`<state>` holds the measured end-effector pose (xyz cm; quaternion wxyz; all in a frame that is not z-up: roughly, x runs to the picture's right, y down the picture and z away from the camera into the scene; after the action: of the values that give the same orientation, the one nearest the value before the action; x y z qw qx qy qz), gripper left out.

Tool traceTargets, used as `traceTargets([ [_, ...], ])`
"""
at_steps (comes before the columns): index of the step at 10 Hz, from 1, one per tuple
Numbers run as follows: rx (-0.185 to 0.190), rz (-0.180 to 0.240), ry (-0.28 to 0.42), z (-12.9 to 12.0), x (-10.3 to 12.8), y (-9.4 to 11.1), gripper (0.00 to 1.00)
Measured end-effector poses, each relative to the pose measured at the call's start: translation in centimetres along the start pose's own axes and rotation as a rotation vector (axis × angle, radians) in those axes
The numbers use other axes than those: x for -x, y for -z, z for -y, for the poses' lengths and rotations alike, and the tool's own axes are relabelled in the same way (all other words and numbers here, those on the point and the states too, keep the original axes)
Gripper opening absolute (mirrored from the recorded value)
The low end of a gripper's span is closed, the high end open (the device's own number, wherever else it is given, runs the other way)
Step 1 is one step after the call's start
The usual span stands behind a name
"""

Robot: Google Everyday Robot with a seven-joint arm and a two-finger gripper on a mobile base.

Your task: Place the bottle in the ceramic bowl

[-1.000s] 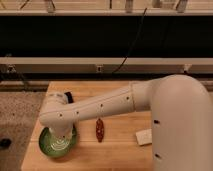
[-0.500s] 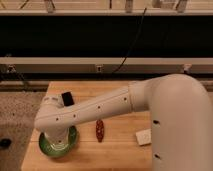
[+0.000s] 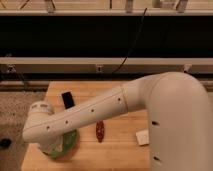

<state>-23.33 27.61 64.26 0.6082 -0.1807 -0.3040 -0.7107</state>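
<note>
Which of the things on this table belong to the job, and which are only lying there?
For the job: ceramic bowl; pincer, hidden under the arm's wrist above that bowl; the bottle is not visible.
Lying about: black block, reddish-brown item, white item.

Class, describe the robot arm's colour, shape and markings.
The arm is a smooth cream-white shell: a thick rounded tube widening into a bulky shoulder, with small dark dots along it. No cables show on it. Its gripper is hidden under the wrist, above the glossy green ceramic bowl.
</note>
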Motion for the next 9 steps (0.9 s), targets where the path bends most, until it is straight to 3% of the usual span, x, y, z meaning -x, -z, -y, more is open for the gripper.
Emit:
traceTargets([
  [3,-0.008,0.006,-0.013,0.0,1.5,0.5,0.73],
  [5,-0.018,0.000,-0.036,-0.4,1.6,0.5,0.79],
  [6,-0.019,0.000,-0.038,-0.5,1.4,0.6,0.76],
  [9,-0.025,-0.011,-0.053,-1.4,0.8,1.2,0.45],
])
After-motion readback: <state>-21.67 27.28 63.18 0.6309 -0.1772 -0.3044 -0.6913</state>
